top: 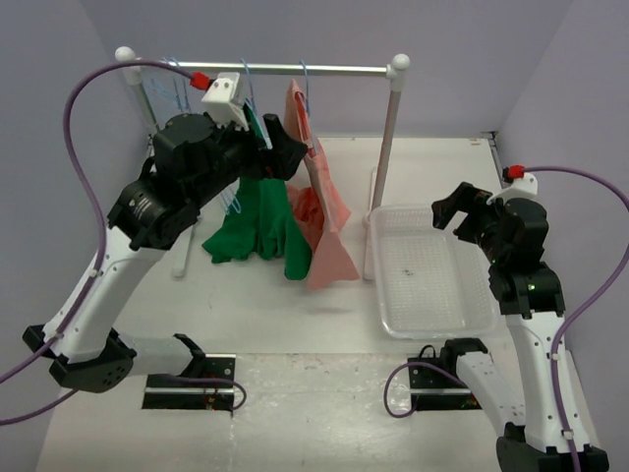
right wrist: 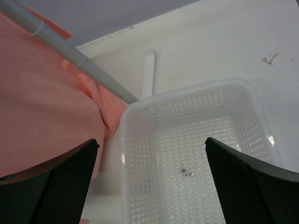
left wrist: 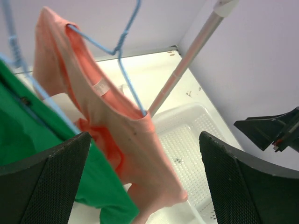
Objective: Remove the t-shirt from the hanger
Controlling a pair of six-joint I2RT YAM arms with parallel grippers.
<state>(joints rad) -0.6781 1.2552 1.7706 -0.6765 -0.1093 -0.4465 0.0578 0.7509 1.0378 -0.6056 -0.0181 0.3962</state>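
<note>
Approach seems the step in hand: our left gripper [left wrist: 145, 135] stands wide apart and empty, the t-shirt [left wrist: 93, 107] hanging on its hanger [left wrist: 130, 85] just ahead of it; next we must pinch cloth, not wire; our right gripper [right wrist: 152, 141] gapes empty too.

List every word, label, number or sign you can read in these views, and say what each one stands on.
No text can be read in any view.
The t-shirt has a small pale neck tag, which is too blurred to read.
</note>
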